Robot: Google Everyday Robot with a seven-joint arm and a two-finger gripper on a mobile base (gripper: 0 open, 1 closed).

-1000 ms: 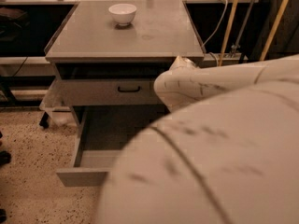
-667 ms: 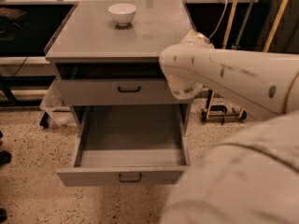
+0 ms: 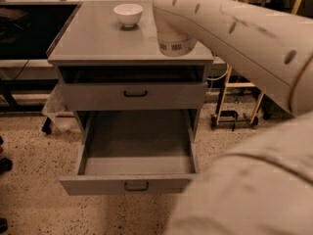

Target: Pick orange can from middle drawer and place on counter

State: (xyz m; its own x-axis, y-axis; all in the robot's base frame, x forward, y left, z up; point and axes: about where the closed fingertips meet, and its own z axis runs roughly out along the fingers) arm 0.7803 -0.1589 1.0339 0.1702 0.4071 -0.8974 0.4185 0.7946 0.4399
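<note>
The middle drawer is pulled out low at the front of the cabinet, and the part of its grey inside that shows holds nothing. The orange can is not in view. The counter is the flat grey cabinet top. My pale arm reaches in from the right, and a round joint with a barcode label hangs over the counter's right front part. The gripper is out of view. My arm's bulk covers the lower right corner.
A white bowl stands at the back of the counter. A taller-fronted grey drawer is shut above the open one, with a dark open slot above it. A yellow-framed cart stands to the right on the speckled floor.
My arm has swung up and back. Its round joint moved from in front of the drawers to over the counter's right side, uncovering the open drawer.
</note>
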